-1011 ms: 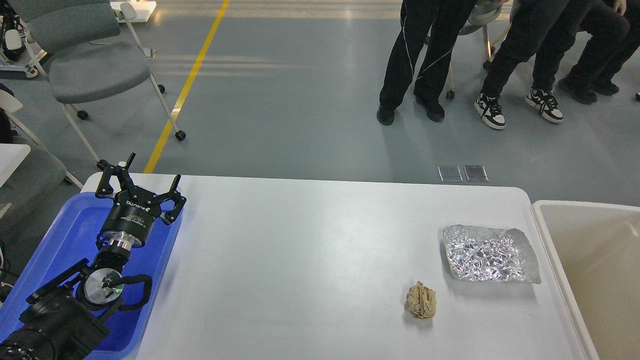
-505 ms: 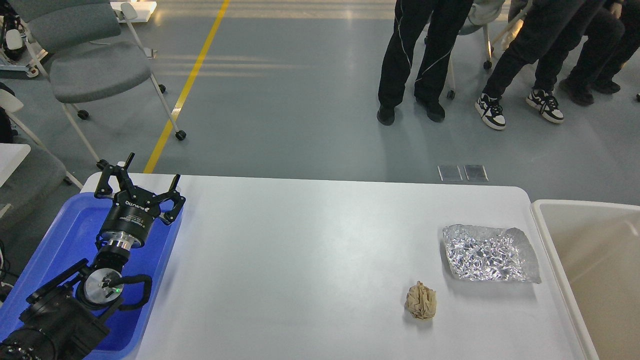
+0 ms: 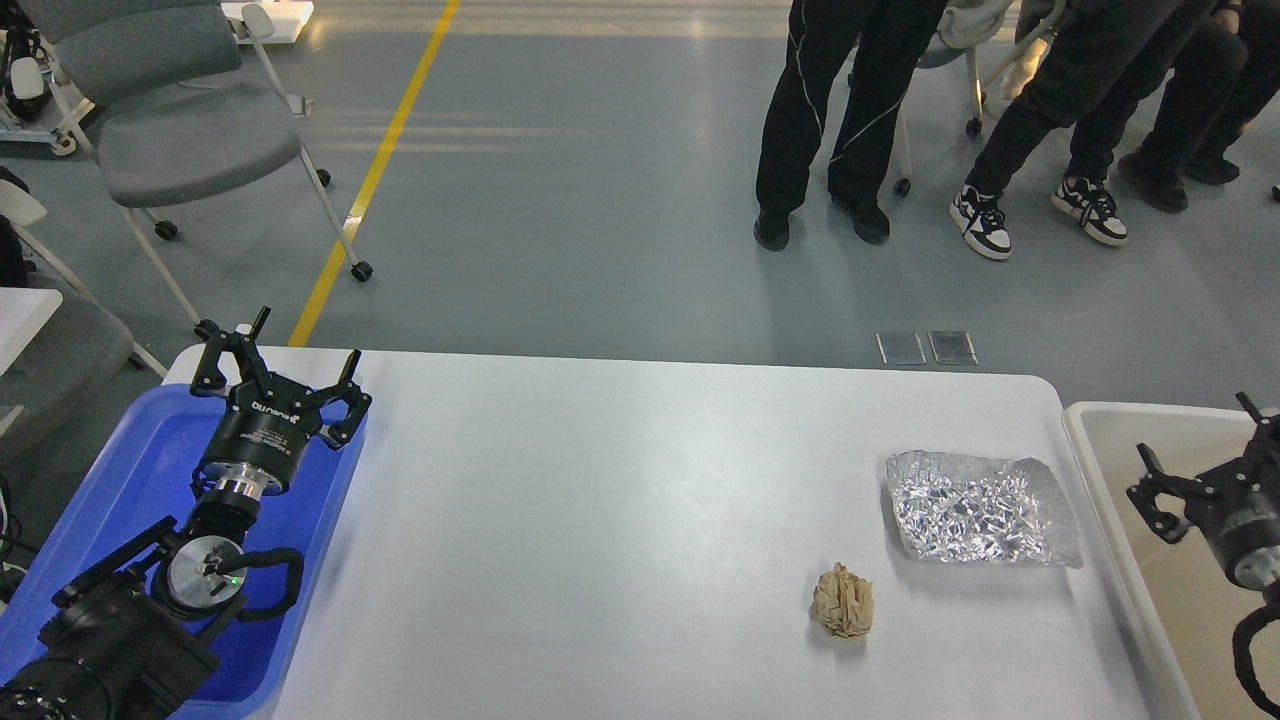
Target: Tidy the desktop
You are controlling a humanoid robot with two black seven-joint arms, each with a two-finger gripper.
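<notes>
The white desktop (image 3: 620, 520) fills the middle of the head view. A crumpled sheet of silver foil (image 3: 980, 507) lies on it at the right. A crumpled tan paper ball (image 3: 844, 600) lies in front of the foil, to its left. My left gripper (image 3: 285, 345) is open and empty, above the far end of the blue tray (image 3: 130, 470) at the desktop's left edge. My right gripper (image 3: 1195, 435) is open and empty, above the beige bin (image 3: 1120, 500) at the right, well apart from the foil.
Grey wheeled chairs (image 3: 190, 140) stand on the floor beyond the far left corner. Several people's legs (image 3: 850, 120) stand and sit beyond the far edge at the right. A yellow line (image 3: 375, 170) runs across the grey floor.
My right arm has come into view at the right edge, over the beige bin. My left arm, the foil and the paper ball have not moved.
</notes>
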